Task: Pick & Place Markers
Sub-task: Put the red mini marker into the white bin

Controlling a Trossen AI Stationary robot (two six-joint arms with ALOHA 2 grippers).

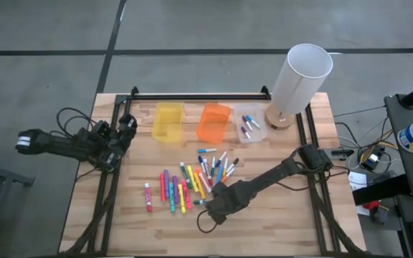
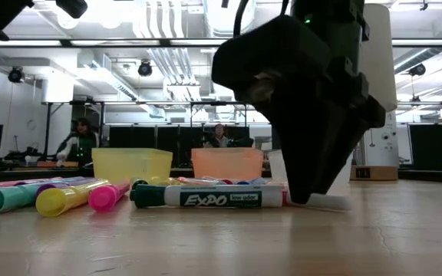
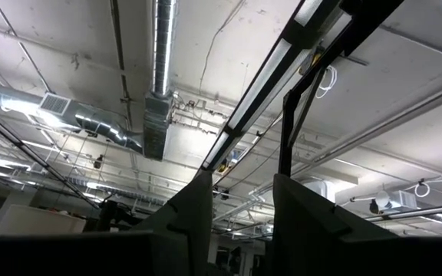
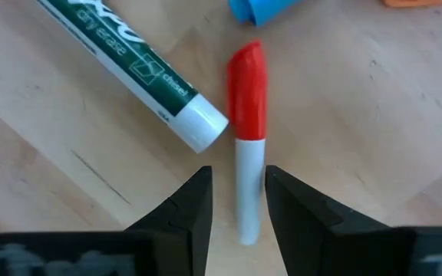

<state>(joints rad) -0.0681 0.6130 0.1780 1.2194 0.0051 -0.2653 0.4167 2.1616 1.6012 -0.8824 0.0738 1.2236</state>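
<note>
Overhead looks straight down, low camera sits level at tabletop; both share the markers (image 1: pixel 192 183)

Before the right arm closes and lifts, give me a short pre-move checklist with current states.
1. Right gripper down at the markers: ok.
2. Red-capped marker between the fingers: ok, white barrel sits in the gap.
3. Jaws shut on it: not ok, gaps show on both sides.
4. Neighbours clear: cannot tell; the green Expo marker lies close beside one finger.
5. Drop spots free: ok, yellow bin and orange bin look empty; clear bin holds a few markers.
6. Left gripper out of the way: ok, parked at the table's left edge.
</note>
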